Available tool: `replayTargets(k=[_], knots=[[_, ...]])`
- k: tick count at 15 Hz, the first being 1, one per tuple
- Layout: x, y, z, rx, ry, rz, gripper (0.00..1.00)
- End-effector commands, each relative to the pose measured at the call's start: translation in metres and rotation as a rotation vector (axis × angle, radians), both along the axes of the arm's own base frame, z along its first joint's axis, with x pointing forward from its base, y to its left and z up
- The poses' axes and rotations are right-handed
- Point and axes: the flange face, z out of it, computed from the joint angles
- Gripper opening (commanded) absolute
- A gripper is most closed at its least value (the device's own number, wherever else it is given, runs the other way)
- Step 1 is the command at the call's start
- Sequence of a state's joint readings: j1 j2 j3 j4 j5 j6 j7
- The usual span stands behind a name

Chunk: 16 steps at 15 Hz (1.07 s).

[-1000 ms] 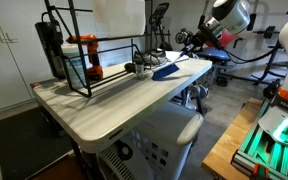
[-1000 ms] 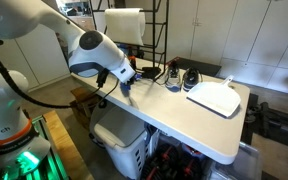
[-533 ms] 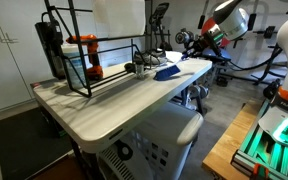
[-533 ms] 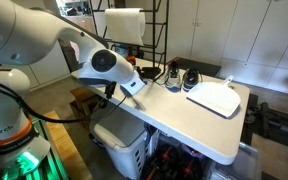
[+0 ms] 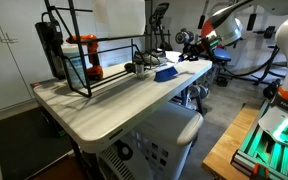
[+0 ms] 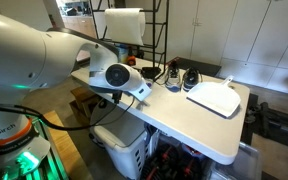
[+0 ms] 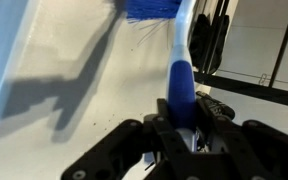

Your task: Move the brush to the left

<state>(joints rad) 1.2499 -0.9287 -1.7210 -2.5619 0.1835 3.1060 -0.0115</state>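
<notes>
The brush [image 7: 179, 70] has a blue handle with a pale strip and blue bristles at the top of the wrist view. My gripper [image 7: 181, 112] is shut on its handle, and the bristle end sits low over the pale table [image 7: 64, 60]. In an exterior view the brush [image 5: 165, 72] is at the far end of the table [image 5: 114, 105], next to the black wire rack [image 5: 79, 40], with my gripper [image 5: 192, 45] just beyond it. In an exterior view my arm [image 6: 114, 75] hides both the gripper and the brush.
An orange-and-black tool [image 5: 89, 58] and a small grey metallic object [image 5: 130, 68] sit in the rack. A white dustpan [image 6: 216, 97] lies at the table's far end. Exercise gear stands behind the table, and a white box stands under it.
The arm has lowered the brush's handle a little. In one exterior view the arm's elbow has swung lower across the picture and now hides the gripper.
</notes>
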Motion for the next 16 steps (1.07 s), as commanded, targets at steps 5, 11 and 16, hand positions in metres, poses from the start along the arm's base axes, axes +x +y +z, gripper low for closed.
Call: replayTargets(k=[5,11,16], knots=[[0.005,-0.006,-0.005,0.063,-0.173,0.05,0.08],[0.007,0.001,-0.013,0.109,-0.232,0.045,0.08],[0.006,0.001,-0.013,0.094,-0.215,0.049,0.32]])
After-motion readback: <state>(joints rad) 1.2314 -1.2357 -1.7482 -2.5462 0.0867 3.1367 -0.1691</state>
